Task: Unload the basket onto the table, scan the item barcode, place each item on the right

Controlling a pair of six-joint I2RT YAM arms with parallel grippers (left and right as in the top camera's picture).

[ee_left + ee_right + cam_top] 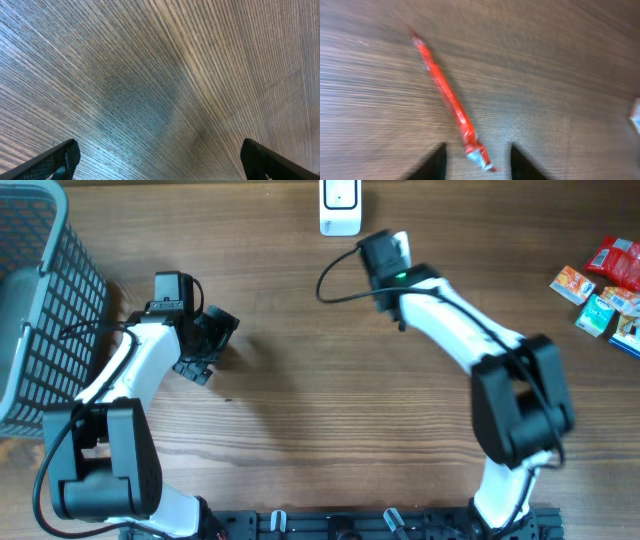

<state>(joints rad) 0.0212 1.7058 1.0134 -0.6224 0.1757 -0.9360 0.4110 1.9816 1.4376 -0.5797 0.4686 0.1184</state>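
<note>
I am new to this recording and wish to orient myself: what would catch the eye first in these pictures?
First, a thin red packet, blurred, runs slantwise across the right wrist view, one end inside the open right pincer. From above, a white scanner stands at the table's far edge, a grey basket at its left edge, and bright snack packets at its right.

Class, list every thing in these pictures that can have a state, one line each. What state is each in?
Left gripper: open, empty, over bare wood.
Right gripper: open, gripping nothing.
Red packet: loose, one end between the right fingers, blurred.
Scanner: at the far edge, untouched.
Basket: upright at the left, contents unclear.
Snack packets: loose heap at the right edge.
</note>
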